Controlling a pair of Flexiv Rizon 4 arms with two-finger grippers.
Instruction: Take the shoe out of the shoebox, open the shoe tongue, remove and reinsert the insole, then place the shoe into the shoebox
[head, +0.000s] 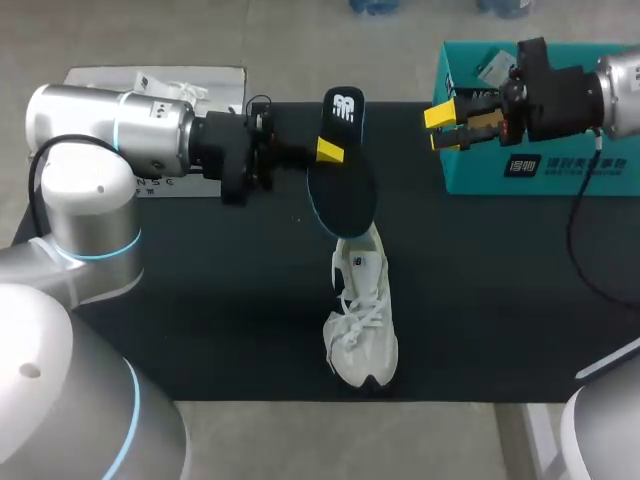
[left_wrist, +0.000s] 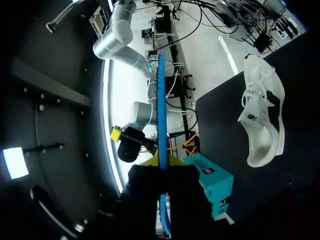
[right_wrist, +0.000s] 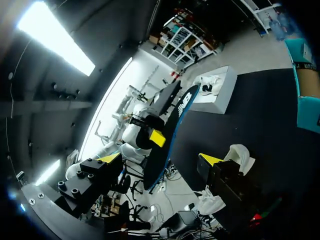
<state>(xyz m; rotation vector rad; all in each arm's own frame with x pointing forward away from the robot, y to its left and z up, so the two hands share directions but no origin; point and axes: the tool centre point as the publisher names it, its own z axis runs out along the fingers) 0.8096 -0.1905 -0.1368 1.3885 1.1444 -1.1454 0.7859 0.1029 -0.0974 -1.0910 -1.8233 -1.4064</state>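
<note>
White all over the shoe (head: 362, 320), laces included, with dark patches at side and sole. Black on the insole (head: 345, 200), edged in blue, with a white emblem at one end. Teal for the shoebox (head: 560, 175), lettered in white. Plain black across the surface (head: 200, 300). Bright yellow at the tips of left pincer (head: 330, 153) and right pincer (head: 446, 127), black just behind. Silver for the left arm (head: 100, 125), ringed in pale blue.
</note>
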